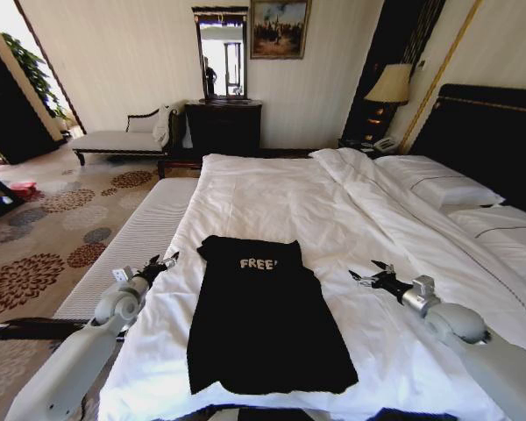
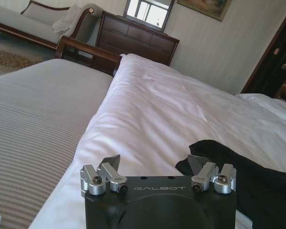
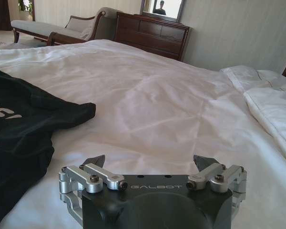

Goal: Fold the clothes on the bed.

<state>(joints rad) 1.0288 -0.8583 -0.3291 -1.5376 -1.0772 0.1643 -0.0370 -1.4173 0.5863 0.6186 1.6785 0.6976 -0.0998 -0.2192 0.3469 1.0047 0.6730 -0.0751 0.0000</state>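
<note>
The clothes, one black T-shirt (image 1: 263, 333) with white "FREE!" lettering facing up, lie spread on the near part of the bed's white duvet (image 1: 272, 193). My left gripper (image 1: 164, 261) hovers open just off the shirt's left shoulder, near the bed's left edge. In the left wrist view the left gripper (image 2: 154, 163) is empty, with the shirt's edge (image 2: 248, 176) just beyond one finger. My right gripper (image 1: 365, 275) is open over bare duvet to the right of the shirt. In the right wrist view the right gripper (image 3: 150, 161) holds nothing, and the shirt (image 3: 19, 129) lies off to one side.
A striped cushioned bench (image 1: 131, 237) runs along the bed's left side. White pillows (image 1: 438, 184) and the dark headboard (image 1: 491, 132) are at the right. A chaise (image 1: 114, 140), a dark dresser (image 1: 223, 123) and a lamp (image 1: 390, 83) stand by the far wall.
</note>
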